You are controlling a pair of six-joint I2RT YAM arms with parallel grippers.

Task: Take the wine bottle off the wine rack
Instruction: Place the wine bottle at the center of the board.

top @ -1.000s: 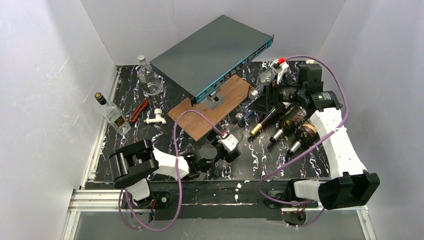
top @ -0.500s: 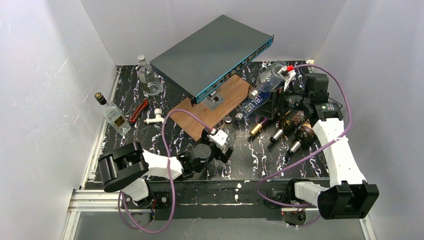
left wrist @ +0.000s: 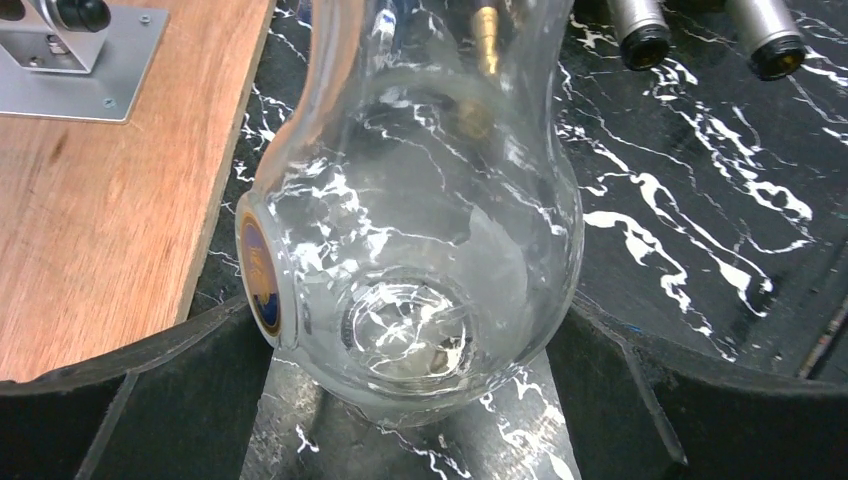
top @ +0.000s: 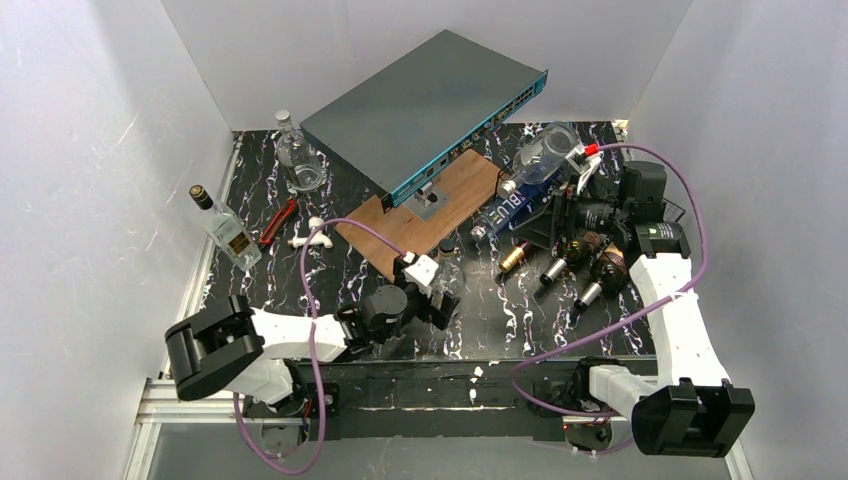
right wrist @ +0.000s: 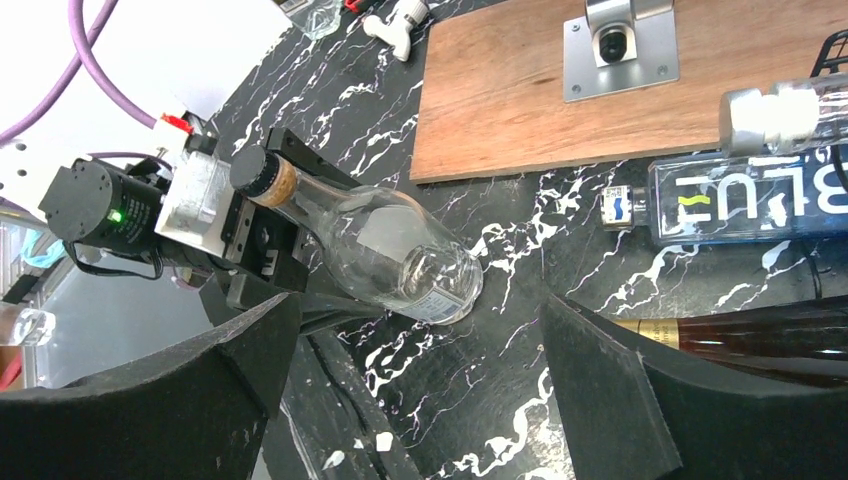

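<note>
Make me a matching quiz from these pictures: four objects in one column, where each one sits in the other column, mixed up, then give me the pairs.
Things
1. network switch
2. round clear bottle
3. bottle marked BLUE
4. square bottle with a dark cap

Places
A. standing near the left edge of the table
B. between the fingers of the left pincer
C. propped at a tilt over the wooden board
D. lying on its side just right of the wooden board

Pairs: 1-C, 2-B, 3-D, 4-A
</note>
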